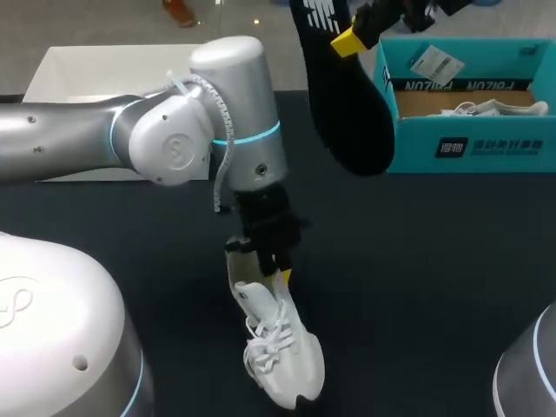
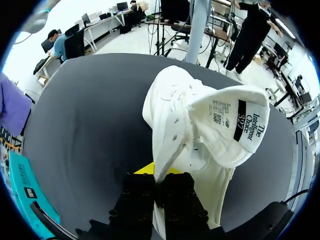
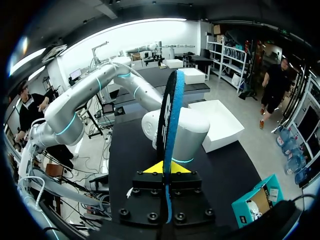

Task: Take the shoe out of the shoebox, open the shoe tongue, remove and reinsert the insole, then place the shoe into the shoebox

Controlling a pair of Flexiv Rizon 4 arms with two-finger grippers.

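A white shoe stands on the dark table, toe toward the front edge. My left gripper is shut on the shoe's collar edge. In the left wrist view the shoe rises ahead of the left gripper, and its tongue is folded open with the label showing. High at the back, my right gripper is shut on a black insole, which hangs beside the teal shoebox. In the right wrist view the insole stands edge-on between the fingers of the right gripper.
The open shoebox at the back right holds another white shoe and a tag. A white box lid lies at the back left, behind my left arm. Bare dark table lies to the right of the shoe.
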